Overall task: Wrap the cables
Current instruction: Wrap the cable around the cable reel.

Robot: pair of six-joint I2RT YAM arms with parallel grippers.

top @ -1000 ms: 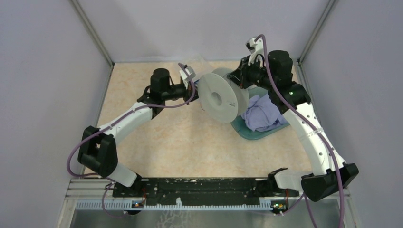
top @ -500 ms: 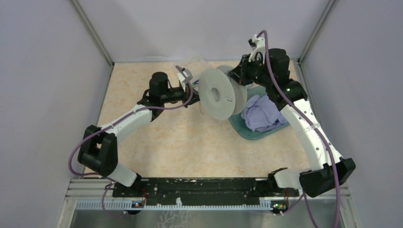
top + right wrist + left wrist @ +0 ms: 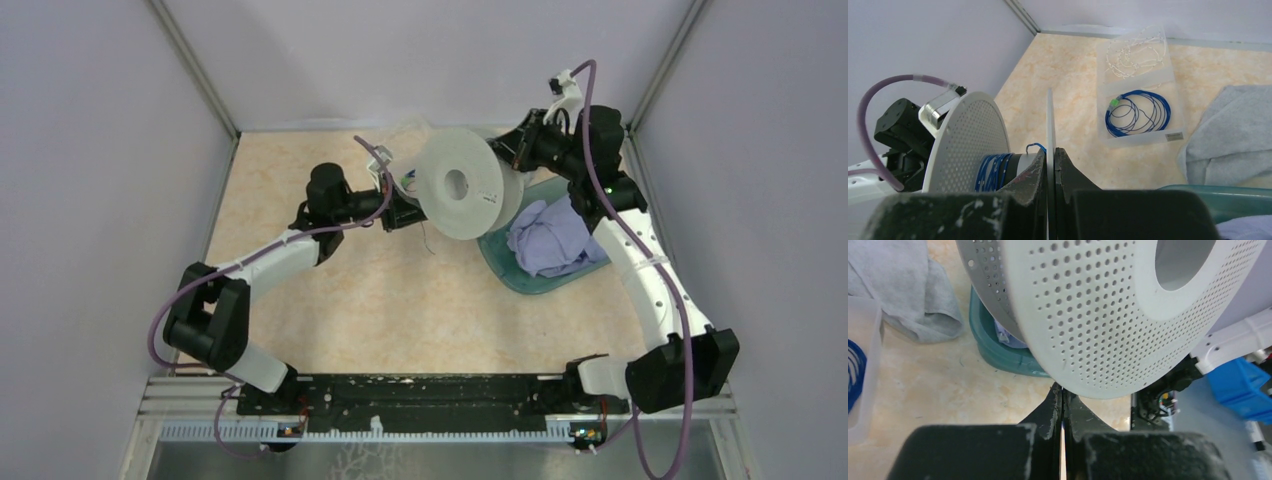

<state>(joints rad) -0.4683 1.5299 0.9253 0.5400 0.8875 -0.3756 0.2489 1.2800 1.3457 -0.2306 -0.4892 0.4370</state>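
Over far table [image 3: 330, 300]: spool [image 3: 472, 207] aloft | right claw [image 3: 1050, 154] pinching its flange, arm extended | left claw [image 3: 1062, 396] closed at rim

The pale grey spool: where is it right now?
Top view, far centre: the spool is held on edge, one flange clamped between the right fingers, with the left gripper close on its left and the teal tray on its right.
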